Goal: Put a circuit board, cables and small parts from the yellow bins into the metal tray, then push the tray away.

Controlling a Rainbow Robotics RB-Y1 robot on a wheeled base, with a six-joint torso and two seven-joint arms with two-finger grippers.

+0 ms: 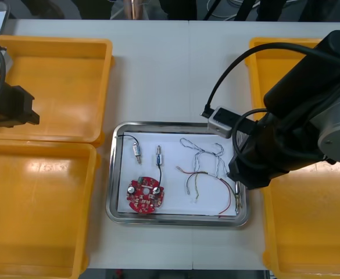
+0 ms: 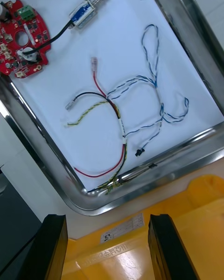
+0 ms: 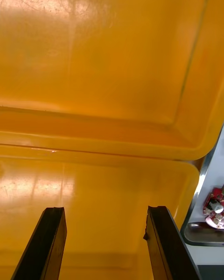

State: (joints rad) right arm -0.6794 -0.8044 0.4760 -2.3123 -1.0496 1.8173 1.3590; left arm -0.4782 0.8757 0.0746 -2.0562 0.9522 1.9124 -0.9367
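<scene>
Bins in yellow flank the metal tray (image 1: 113, 174) on the light desk (image 1: 158, 70). The far left bin (image 1: 47, 87) and the near left bin (image 1: 36, 209) lie on one side, the far right bin (image 1: 274, 64) and the near right bin (image 1: 309, 232) on the other.

The right arm (image 1: 309, 110) hangs over both right bins and covers the tray's right rim in the front view, where its own black hose loops across the far right bin. A small grey box (image 1: 221, 122) on that arm sits above the tray's far right corner. The left arm (image 1: 7, 107) is at the desk's left edge, above the wall where the two left bins meet.

The tray is white inside. A round red circuit board (image 1: 145, 195) lies at its near left. Beyond the board are two small metal parts (image 1: 137, 152), side by side but apart, each with a black cable (image 1: 126, 138) attached. The cable of the part nearer the middle runs down to the board. To their right, a twisted blue and white cable (image 1: 204, 154) sprawls in loose loops. A red and yellow cable (image 1: 204, 186) lies just nearer, crosses it, and reaches the tray's near right corner.

The right jaws stand wide open with nothing between the fingers (image 2: 51, 247). They are poised over the tray's right rim. The left jaws are also spread wide and hold nothing. Their fingers (image 3: 165, 242) are above the near edge of the far left bin, with the tray's corner off to one side.
</scene>
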